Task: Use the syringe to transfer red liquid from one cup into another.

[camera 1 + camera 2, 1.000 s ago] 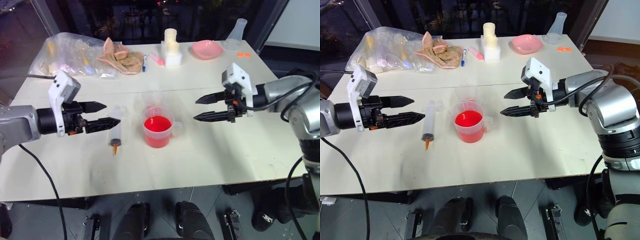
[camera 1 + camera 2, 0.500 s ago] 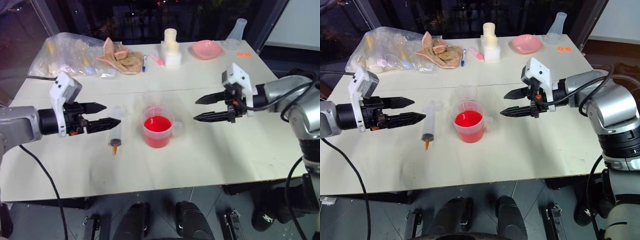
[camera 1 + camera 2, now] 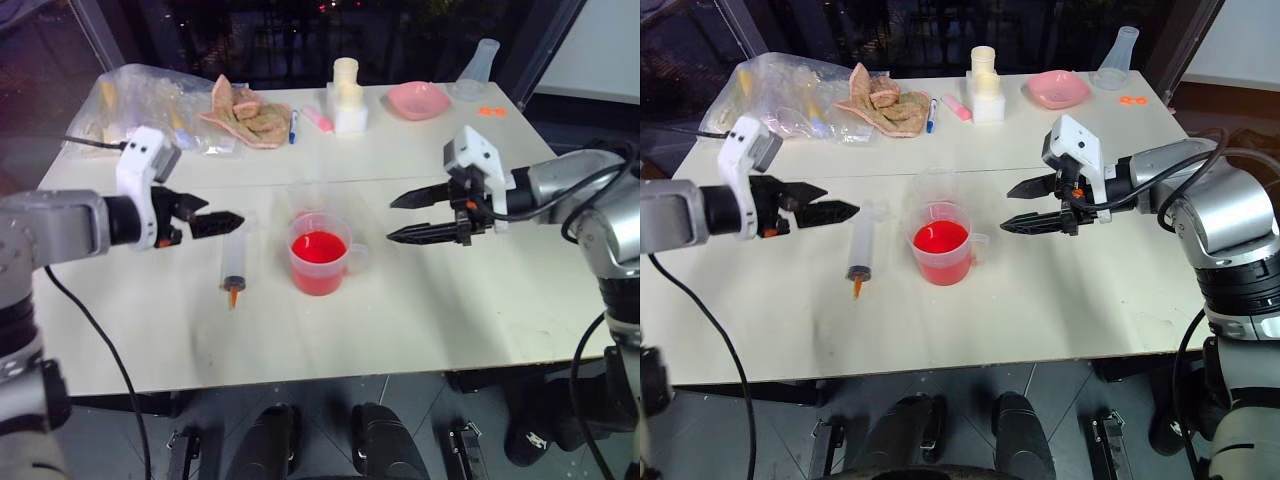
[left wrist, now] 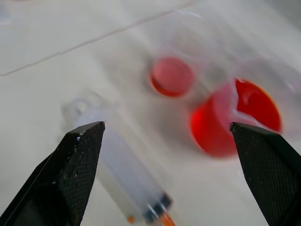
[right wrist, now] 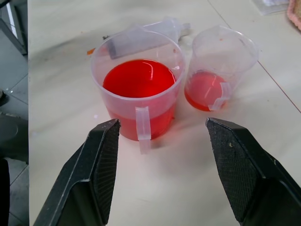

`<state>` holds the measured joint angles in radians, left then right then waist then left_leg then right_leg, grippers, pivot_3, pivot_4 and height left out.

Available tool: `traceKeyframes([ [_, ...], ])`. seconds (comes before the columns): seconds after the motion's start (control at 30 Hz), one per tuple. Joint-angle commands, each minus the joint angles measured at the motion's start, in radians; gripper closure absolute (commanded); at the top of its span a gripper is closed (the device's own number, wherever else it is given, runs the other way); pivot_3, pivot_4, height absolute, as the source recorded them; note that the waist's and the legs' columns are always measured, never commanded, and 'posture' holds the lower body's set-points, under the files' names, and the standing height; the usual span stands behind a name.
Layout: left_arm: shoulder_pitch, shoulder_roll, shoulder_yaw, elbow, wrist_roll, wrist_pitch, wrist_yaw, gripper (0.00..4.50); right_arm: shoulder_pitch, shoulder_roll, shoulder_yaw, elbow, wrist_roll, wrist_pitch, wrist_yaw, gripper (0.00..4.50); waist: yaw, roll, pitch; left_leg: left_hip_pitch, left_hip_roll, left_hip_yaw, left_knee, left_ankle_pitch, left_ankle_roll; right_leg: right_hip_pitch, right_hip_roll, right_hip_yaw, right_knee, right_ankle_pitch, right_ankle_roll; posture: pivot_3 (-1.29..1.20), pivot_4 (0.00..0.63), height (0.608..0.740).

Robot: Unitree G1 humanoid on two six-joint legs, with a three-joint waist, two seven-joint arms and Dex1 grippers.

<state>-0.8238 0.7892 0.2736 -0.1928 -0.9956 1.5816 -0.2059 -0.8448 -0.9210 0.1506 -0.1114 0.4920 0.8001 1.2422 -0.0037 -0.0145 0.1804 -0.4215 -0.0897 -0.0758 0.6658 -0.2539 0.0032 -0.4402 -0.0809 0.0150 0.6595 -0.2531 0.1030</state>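
The syringe (image 3: 235, 266) lies flat on the white table (image 3: 450, 300), orange tip toward the front edge, left of the handled cup (image 3: 320, 256) holding red liquid (image 5: 138, 78). Just behind stands the narrow cup (image 5: 219, 66) with a little red at its bottom. My left gripper (image 3: 222, 213) hovers open just left of the syringe's plunger end, above the table; in the left wrist view its fingers (image 4: 75, 165) frame the syringe (image 4: 120, 174). My right gripper (image 3: 390, 220) hangs open and empty right of the handled cup, pointing at it.
Along the table's back stand a clear plastic bag (image 3: 140, 105), a crumpled cloth (image 3: 245, 115), a blue-capped pen (image 3: 291, 125), a white block with cream cylinders (image 3: 345, 95), a pink bowl (image 3: 415, 98) and a conical flask (image 3: 475, 65).
My left gripper has moved away from me, farther over the table, and has turned, so it now sits beside the syringe's plunger end. The right gripper, syringe and cups have stayed put.
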Motion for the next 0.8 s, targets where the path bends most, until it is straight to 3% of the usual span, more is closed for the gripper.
traceKeyframes([
  [0.03, -0.137, -0.067, 0.03, 0.165, 0.05, 0.033, 0.255, 0.04, -0.027, -0.005, -0.022, -0.012, -0.004, -0.003, 0.003, 1.46, 0.0, 0.0, 0.0, 0.0, 0.0, 0.0, 0.0, 0.0, 0.0, 0.0, 0.0, 0.0, 0.001, 0.0, 0.0, 0.0, 0.15, 0.74],
  [0.2, -0.387, -0.069, -0.231, 0.566, 0.054, 0.033, 0.533, 0.04, -0.035, -0.001, -0.013, -0.004, -0.011, -0.005, 0.01, 1.46, -0.005, 0.0, 0.0, 0.0, -0.001, 0.0, 0.0, 0.003, -0.005, -0.002, 0.0, 0.0, 0.004, 0.0, 0.0, 0.0, 0.15, 0.74],
  [0.4, -0.579, -0.126, -0.385, 0.978, -0.029, 0.033, 0.688, 0.04, -0.04, 0.004, -0.008, 0.003, -0.02, -0.008, 0.018, 1.46, -0.007, 0.0, 0.0, 0.0, -0.001, 0.0, 0.0, 0.003, -0.005, -0.003, 0.0, 0.001, 0.005, 0.0, 0.0, 0.0, 0.15, 0.74],
  [0.57, -0.747, -0.191, -0.391, 1.317, 0.002, 0.033, 0.715, 0.04, -0.039, 0.008, -0.011, 0.003, -0.022, -0.007, 0.015, 1.46, -0.006, -0.003, 0.002, -0.002, -0.001, 0.0, 0.001, 0.003, -0.005, -0.004, 0.0, 0.0, 0.005, 0.0, 0.0, 0.0, 0.15, 0.74],
  [0.8, -0.862, -0.256, -0.328, 1.569, 0.143, 0.033, 0.663, 0.04, -0.026, 0.003, -0.022, -0.005, -0.019, -0.006, 0.007, 1.46, -0.008, -0.003, 0.002, -0.002, -0.001, 0.001, 0.001, 0.003, -0.006, -0.004, -0.001, 0.0, 0.005, 0.0, 0.001, 0.0, 0.15, 0.74],
])
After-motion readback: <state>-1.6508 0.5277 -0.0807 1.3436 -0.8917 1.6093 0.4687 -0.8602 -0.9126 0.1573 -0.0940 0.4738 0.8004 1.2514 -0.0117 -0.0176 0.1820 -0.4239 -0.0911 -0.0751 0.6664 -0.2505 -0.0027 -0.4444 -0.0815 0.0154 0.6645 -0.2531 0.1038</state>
